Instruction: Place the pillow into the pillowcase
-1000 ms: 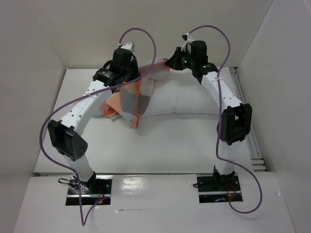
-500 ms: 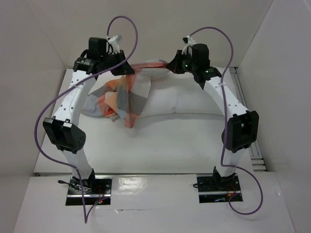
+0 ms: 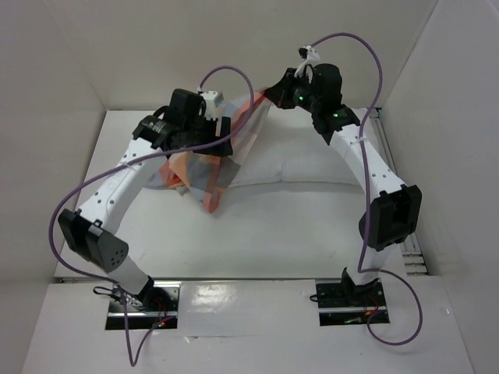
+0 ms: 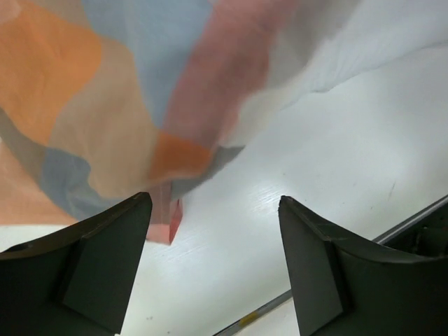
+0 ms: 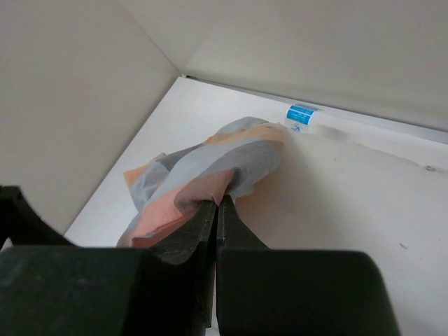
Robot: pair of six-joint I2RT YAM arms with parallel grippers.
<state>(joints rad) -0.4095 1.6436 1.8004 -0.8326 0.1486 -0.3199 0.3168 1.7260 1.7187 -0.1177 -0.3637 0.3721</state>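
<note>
- Where the table (image 3: 273,234) nears the back wall, pillow (image 3: 304,167) lies flat.
- pillowcase (image 3: 207,167) bunched over pillow's left end, one edge lifted.
- right end effector (image 5: 215,201) clamped together on that edge.
- left end effector (image 4: 213,203) fingers apart, gripping nothing, cloth right in front.

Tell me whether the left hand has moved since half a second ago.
Yes. In the top view the left hand has moved nearer, off the back wall; it is open now.
</note>
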